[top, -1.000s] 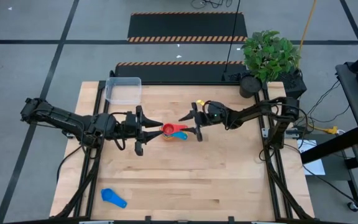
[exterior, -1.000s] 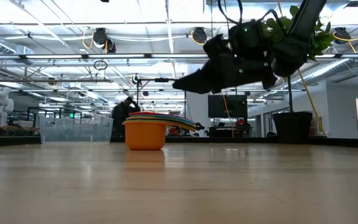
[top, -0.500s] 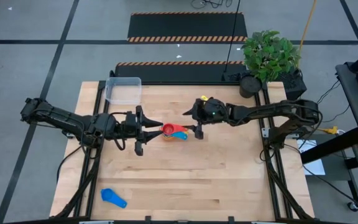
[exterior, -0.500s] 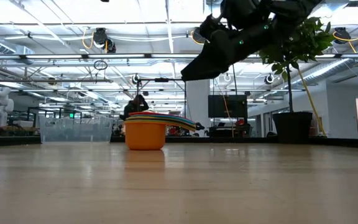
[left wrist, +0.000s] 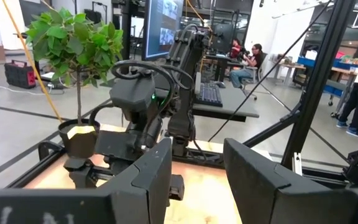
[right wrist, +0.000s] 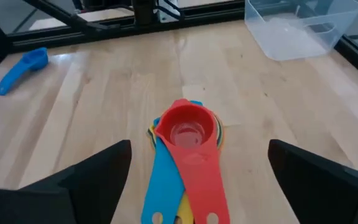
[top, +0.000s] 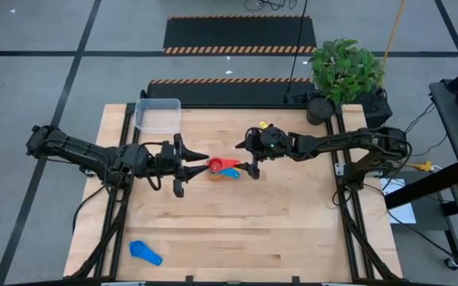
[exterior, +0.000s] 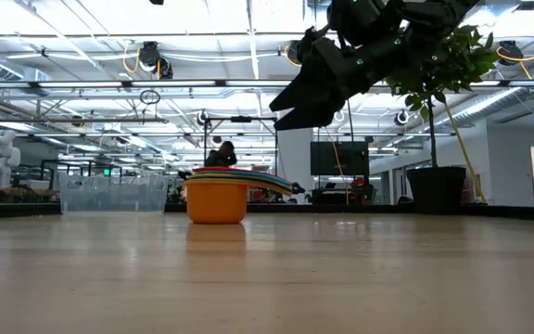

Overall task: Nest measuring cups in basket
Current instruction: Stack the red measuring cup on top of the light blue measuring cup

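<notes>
A nested stack of measuring cups [top: 223, 168] rests on the table's middle by its orange bottom cup [exterior: 216, 202]. A red cup [right wrist: 186, 129] is on top, and the handles fan toward the right arm. A loose light blue cup [top: 145, 253] lies near the table's near left corner. The clear basket [top: 158, 114] stands at the far left. My right gripper [exterior: 292, 104] hangs open above the handles, touching nothing; in its wrist view the stack shows between its fingers [right wrist: 98, 177]. My left gripper [top: 199, 159] is open and level just left of the stack, with nothing in it [left wrist: 197, 162].
A black plant pot [top: 318, 109] with a leafy plant stands at the far right corner, behind the right arm. Bare wood lies along the near half of the table [top: 261, 230]. People show in the room beyond the table.
My right gripper has risen away from the stack's handles, tipped down from nearly level to a downward slant, and opened wider. The stack has stayed where it was.
</notes>
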`<action>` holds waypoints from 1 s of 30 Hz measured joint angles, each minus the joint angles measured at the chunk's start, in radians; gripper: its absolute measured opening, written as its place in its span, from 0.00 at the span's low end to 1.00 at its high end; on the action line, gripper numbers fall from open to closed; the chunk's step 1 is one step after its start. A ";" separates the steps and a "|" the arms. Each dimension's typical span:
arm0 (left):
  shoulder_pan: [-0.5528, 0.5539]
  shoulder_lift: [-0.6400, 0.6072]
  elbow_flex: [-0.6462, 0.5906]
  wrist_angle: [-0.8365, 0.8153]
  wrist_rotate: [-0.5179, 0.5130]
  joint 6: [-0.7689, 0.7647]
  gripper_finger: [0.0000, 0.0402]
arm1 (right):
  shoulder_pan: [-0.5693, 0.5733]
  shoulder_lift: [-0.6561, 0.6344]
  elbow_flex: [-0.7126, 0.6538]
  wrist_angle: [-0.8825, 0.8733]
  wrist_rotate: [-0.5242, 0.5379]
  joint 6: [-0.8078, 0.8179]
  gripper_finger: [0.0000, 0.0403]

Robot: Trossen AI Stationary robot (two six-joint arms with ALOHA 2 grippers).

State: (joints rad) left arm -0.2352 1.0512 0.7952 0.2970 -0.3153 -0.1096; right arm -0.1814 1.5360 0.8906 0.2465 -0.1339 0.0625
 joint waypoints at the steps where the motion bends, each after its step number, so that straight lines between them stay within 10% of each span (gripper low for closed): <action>1: 0.000 0.000 0.000 0.000 0.000 -0.001 0.37 | 0.000 0.001 0.000 0.002 -0.003 0.002 0.93; 30: -0.015 0.001 0.000 -0.003 0.001 -0.001 0.37 | -0.035 0.286 0.145 0.017 -0.128 0.009 0.99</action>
State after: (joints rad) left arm -0.2504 1.0519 0.7952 0.2944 -0.3141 -0.1105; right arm -0.2165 1.8221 1.0357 0.2634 -0.2617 0.0711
